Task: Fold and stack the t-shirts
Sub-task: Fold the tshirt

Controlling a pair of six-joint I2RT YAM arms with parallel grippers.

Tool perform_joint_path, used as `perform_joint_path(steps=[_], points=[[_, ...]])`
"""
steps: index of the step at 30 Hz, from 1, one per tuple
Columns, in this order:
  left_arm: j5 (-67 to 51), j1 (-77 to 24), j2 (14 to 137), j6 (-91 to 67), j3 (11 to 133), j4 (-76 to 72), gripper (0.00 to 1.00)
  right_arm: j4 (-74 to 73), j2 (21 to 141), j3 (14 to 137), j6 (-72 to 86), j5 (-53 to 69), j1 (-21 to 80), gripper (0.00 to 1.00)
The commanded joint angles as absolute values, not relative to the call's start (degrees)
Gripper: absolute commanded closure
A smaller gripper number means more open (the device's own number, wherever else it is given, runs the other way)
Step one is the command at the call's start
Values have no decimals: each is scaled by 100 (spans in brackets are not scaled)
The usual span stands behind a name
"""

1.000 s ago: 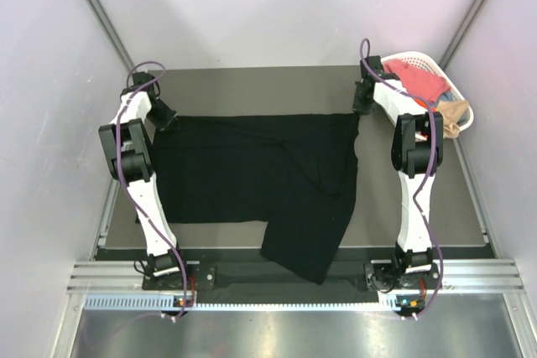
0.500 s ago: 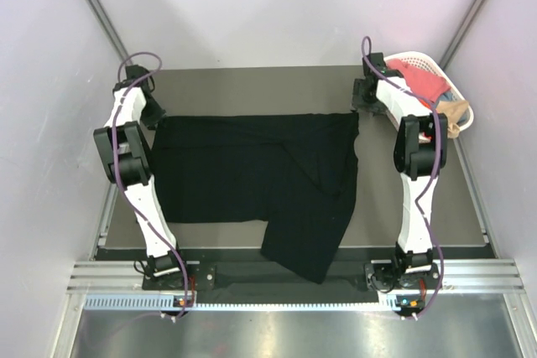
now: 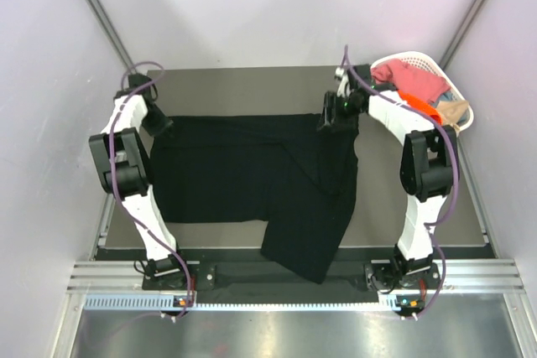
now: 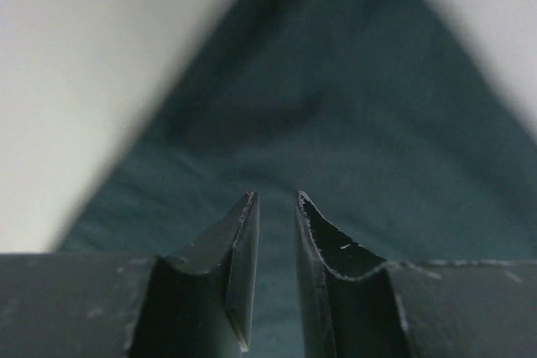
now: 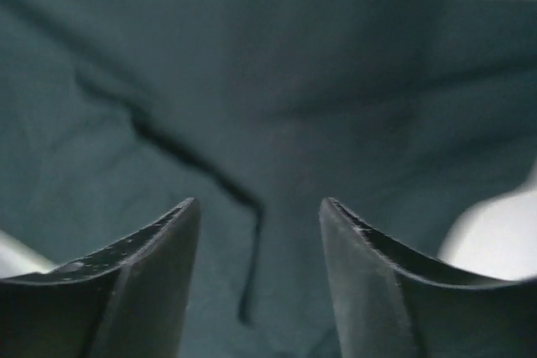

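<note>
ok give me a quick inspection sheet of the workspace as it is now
surface: grey table, bare strip at the far side
job's things: black t-shirt spread out, one part hanging over the near edge; pink shirt, orange shirt and beige shirt piled in the white basket at the far right corner
clutter: nothing seen
grippers: left tool over the shirt's far left corner, jaws narrowly apart; right tool over its far right corner, jaws open; neither holds cloth
cables: purple cables run along both arms
surroundings: pale walls on three sides, metal rail at the near edge

Soft, even light overhead (wrist views dim, blurred).
</note>
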State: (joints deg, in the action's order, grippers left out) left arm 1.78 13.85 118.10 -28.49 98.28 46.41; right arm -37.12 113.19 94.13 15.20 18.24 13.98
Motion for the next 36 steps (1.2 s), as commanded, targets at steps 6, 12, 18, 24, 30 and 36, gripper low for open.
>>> perform_joint_path(steps=[6, 12, 18, 24, 30, 36], points=[[-185, 327, 10504, -3058, 8361, 4325, 73, -3348, 11329, 8728, 1504, 2971, 1643, 60], [-263, 158, 9941, -3059, 7893, 4341, 72, -3401, 11592, 8736, 1389, 2909, 1661, 69], [-229, 167, 9642, -2936, 7963, 4562, 72, -3366, 11812, 8806, 1380, 2857, 1749, 69], [-185, 167, 9396, -2848, 7893, 4667, 72, -3287, 11874, 8702, 1441, 2733, 1784, 69], [-149, 158, 9378, -2795, 7875, 4693, 72, -3208, 11865, 8552, 1450, 2725, 1872, 73], [-167, 158, 9352, -2777, 7866, 4632, 72, -3146, 11777, 8376, 1450, 2681, 1907, 78]])
